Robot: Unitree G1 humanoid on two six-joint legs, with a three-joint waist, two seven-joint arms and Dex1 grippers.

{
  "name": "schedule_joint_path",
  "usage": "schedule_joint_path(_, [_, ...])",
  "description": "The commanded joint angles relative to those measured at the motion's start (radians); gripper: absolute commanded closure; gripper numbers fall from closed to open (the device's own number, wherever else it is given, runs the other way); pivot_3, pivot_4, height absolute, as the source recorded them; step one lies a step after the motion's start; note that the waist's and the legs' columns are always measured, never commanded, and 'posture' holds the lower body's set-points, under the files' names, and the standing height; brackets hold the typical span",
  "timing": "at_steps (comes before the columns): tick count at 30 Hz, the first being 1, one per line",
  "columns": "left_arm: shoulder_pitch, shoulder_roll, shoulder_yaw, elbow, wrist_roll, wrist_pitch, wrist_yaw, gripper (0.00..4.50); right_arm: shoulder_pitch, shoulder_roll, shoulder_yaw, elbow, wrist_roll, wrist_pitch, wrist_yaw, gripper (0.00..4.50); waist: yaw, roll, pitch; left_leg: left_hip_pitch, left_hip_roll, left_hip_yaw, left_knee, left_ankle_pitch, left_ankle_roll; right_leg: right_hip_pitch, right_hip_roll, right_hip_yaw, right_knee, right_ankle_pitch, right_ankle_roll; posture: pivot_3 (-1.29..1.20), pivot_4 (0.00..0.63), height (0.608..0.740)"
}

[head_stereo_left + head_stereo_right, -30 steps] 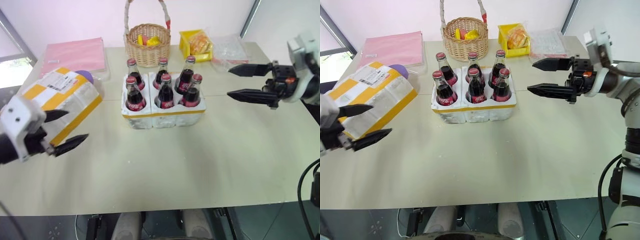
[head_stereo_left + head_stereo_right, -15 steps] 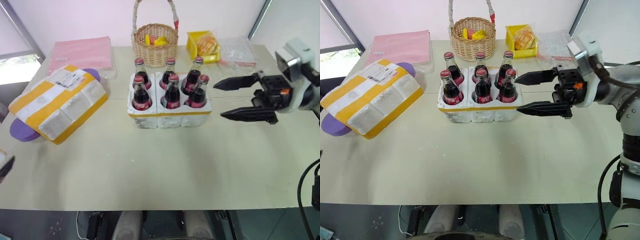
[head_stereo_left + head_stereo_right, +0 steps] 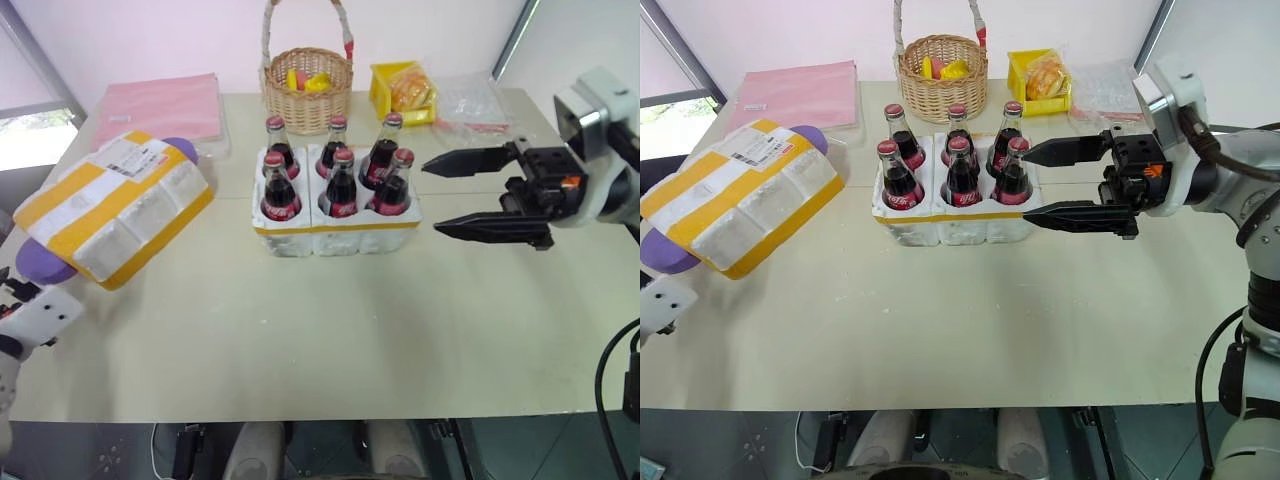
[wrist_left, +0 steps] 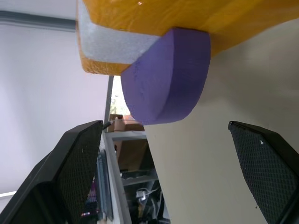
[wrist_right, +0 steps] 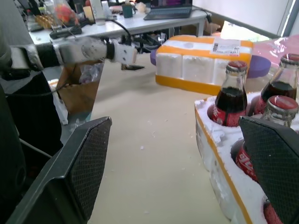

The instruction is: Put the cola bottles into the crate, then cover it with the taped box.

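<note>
Several cola bottles (image 3: 341, 186) with red caps stand upright in the wells of the crate (image 3: 335, 232), a low white foam block with a yellow band, at the table's middle. The taped box (image 3: 112, 204) lies tilted at the left on a purple foam disc (image 4: 168, 77). My right gripper (image 3: 1025, 187) hovers open just right of the crate, pointing at the bottles, with nothing between its fingers. My left gripper (image 4: 170, 149) is open at the table's left edge, facing the box's near corner and the purple disc, apart from both.
Behind the crate stand a wicker basket (image 3: 307, 88), a yellow tray of snack packets (image 3: 400, 84) and a clear plastic bag (image 3: 468, 98). A pink folder (image 3: 160, 104) lies at the back left. Bare tabletop (image 3: 330, 330) stretches in front of the crate.
My left arm has swung out to the left and down, from in front of the taped box to the table's left edge. The right gripper has drifted a little toward the crate.
</note>
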Motion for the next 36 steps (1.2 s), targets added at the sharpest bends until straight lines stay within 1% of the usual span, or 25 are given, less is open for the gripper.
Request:
schedule_joint_path(1, [-0.06,0.025,-0.037,0.078,0.032,-0.012,0.071,0.0,-0.01,-0.016,-0.05,-0.026,0.039,0.007,-0.018,0.06,0.001,0.0,0.0,0.0,0.0,0.0,0.0,0.0,0.0,0.0,0.0,0.0,0.0,0.0,0.0,0.0,0.15,0.738])
schedule_joint_path(4, [-0.132,0.038,-0.09,0.163,0.042,-0.025,0.106,0.0,-0.009,-0.02,-0.058,-0.03,0.055,0.017,-0.031,0.06,0.001,0.0,0.0,0.0,0.0,0.0,0.0,0.0,0.0,0.0,0.0,0.0,0.0,0.002,0.003,0.0,0.15,0.738])
schedule_joint_path(8, [-0.212,0.058,-0.145,0.255,0.059,-0.037,0.157,0.0,0.008,-0.023,-0.066,-0.044,0.066,0.019,-0.043,0.06,0.001,-0.001,0.0,0.0,0.0,0.0,0.0,0.0,0.0,0.0,0.0,0.0,0.0,0.002,0.004,0.0,0.15,0.738])
schedule_joint_path(17, [-0.334,0.094,-0.238,0.387,0.06,-0.052,0.208,0.0,0.037,-0.031,-0.069,-0.054,0.073,0.013,-0.05,0.06,0.001,-0.001,0.0,0.0,0.0,0.0,0.0,0.0,0.0,0.0,0.0,0.0,0.001,0.003,0.005,0.0,0.15,0.738])
schedule_joint_path(18, [-0.338,0.098,-0.244,0.394,0.054,-0.059,0.209,0.51,0.037,-0.032,-0.069,-0.054,0.073,0.013,-0.051,0.0,0.001,-0.001,0.0,0.0,-0.001,0.0,0.0,0.0,0.0,0.0,0.0,0.0,0.001,0.003,0.005,0.0,0.15,0.738])
schedule_joint_path(19, [-0.341,0.103,-0.248,0.399,0.051,-0.064,0.21,0.78,0.039,-0.033,-0.07,-0.055,0.073,0.012,-0.05,0.0,0.001,-0.001,0.0,0.0,-0.001,0.0,0.0,0.0,0.0,0.0,0.0,0.0,0.001,0.003,0.006,0.0,0.15,0.738])
schedule_joint_path(20, [-0.346,0.106,-0.251,0.405,0.048,-0.068,0.211,1.2,0.041,-0.032,-0.069,-0.055,0.071,0.011,-0.05,0.0,0.001,-0.001,0.0,0.0,-0.001,0.0,0.0,0.0,0.0,0.0,0.0,0.0,0.001,0.003,0.006,0.0,0.15,0.738])
schedule_joint_path(22, [-0.354,0.112,-0.254,0.413,0.044,-0.07,0.212,2.34,0.047,-0.032,-0.068,-0.06,0.07,0.009,-0.051,0.0,0.001,-0.001,0.0,0.0,-0.001,0.0,0.0,0.0,0.0,0.0,0.0,0.0,0.001,0.003,0.006,0.0,0.15,0.738])
schedule_joint_path(23, [-0.359,0.116,-0.256,0.416,0.042,-0.07,0.213,2.74,0.051,-0.032,-0.067,-0.063,0.07,0.009,-0.051,0.0,0.001,-0.001,0.0,0.0,-0.001,0.0,0.0,0.0,0.0,0.0,0.0,0.0,0.001,0.003,0.006,0.0,0.15,0.738])
schedule_joint_path(24, [-0.363,0.121,-0.258,0.417,0.041,-0.068,0.213,3.27,0.054,-0.031,-0.067,-0.066,0.07,0.008,-0.051,0.0,0.002,-0.001,0.0,0.0,-0.001,0.0,0.0,0.0,0.0,0.0,0.0,0.0,0.001,0.003,0.006,0.0,0.15,0.738])
schedule_joint_path(25, [-0.366,0.124,-0.261,0.417,0.039,-0.066,0.214,3.7,0.056,-0.031,-0.066,-0.067,0.07,0.008,-0.051,0.0,0.002,0.0,0.0,0.0,-0.001,0.0,0.0,0.0,0.0,0.0,0.0,0.0,0.001,0.003,0.006,0.0,0.15,0.738])
schedule_joint_path(26, [-0.367,0.127,-0.263,0.417,0.038,-0.064,0.214,3.92,0.058,-0.03,-0.066,-0.068,0.071,0.008,-0.052,0.0,0.002,0.0,0.0,0.0,-0.001,0.0,0.0,0.0,0.0,0.0,0.0,0.0,0.001,0.003,0.006,0.0,0.15,0.738])
schedule_joint_path(32, [-0.371,0.147,-0.262,0.399,0.032,-0.052,0.205,3.97,0.068,-0.025,-0.066,-0.071,0.072,0.007,-0.057,0.0,0.002,-0.001,-0.001,0.0,-0.001,0.0,0.0,0.0,0.0,0.0,-0.001,0.0,0.001,0.004,0.006,0.0,0.15,0.738])
schedule_joint_path(36, [-0.367,0.185,-0.229,0.355,0.016,-0.043,0.181,3.97,0.08,-0.027,-0.067,-0.07,0.067,0.003,-0.057,0.0,0.002,-0.001,0.0,0.0,-0.001,0.0,0.0,0.0,0.0,0.0,0.0,0.0,0.001,0.004,0.006,0.0,0.15,0.738])
